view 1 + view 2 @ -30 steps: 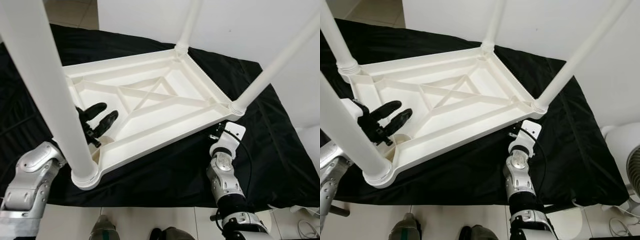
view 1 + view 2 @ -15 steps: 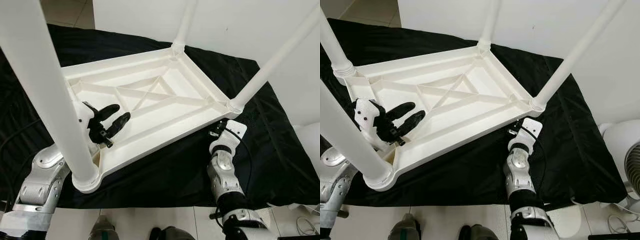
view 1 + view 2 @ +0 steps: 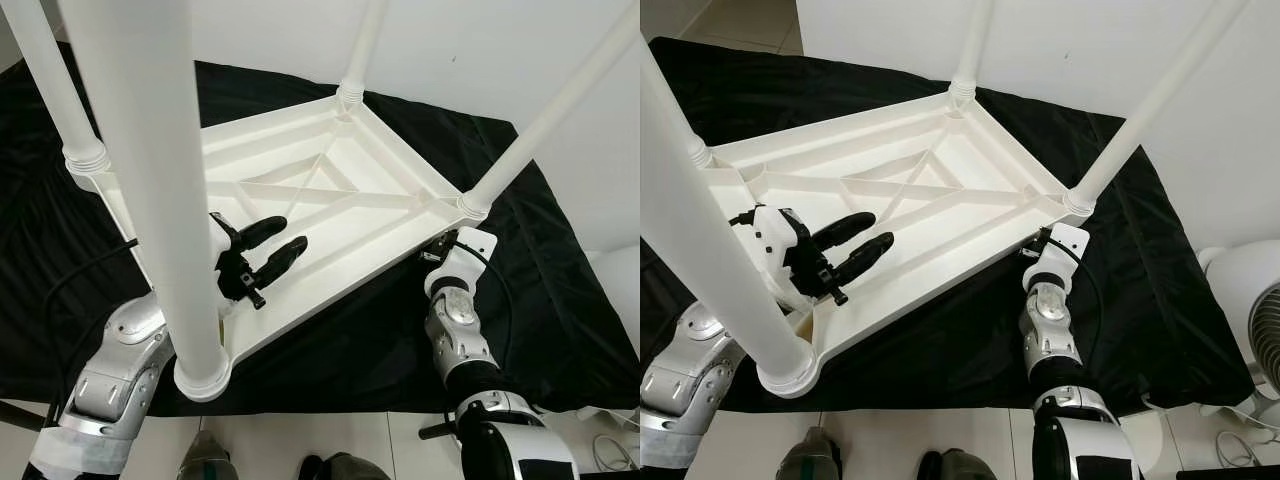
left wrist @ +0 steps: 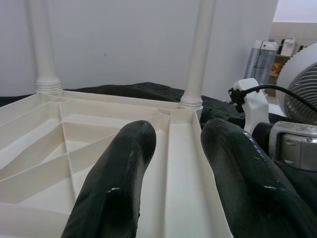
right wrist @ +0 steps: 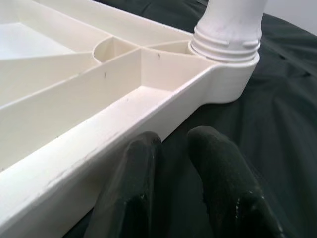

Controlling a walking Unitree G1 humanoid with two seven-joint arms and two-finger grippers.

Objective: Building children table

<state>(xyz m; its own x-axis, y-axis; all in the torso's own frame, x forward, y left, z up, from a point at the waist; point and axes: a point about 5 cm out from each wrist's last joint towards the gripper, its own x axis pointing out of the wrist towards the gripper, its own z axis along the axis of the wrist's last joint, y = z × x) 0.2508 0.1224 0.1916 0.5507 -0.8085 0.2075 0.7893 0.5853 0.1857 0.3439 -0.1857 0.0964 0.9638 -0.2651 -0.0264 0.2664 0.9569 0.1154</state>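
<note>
Black cloth point(image 3: 560, 300): spreads across most of the frame, under everything else.
Children's table point(image 3: 330, 200): white plastic, lying upside down on the cloth at the centre of the frame, ribbed underside up, four legs rising toward the camera.
Near leg point(image 3: 150, 180): thick white tube crossing the left of the frame, seated in the lower-left corner socket.
Fan point(image 3: 1250, 300): white, at the right edge, off the cloth.
Left pincer point(image 3: 270, 245): centre-left, hovering over the ribbed underside, fingers point(image 4: 119, 183) parted with nothing between them.
Right pincer point(image 5: 173, 158): at the table's right-hand corner, low by the outer rim, fingers nearly together with only a narrow gap; it seems to hold nothing, though the view is tight.
</note>
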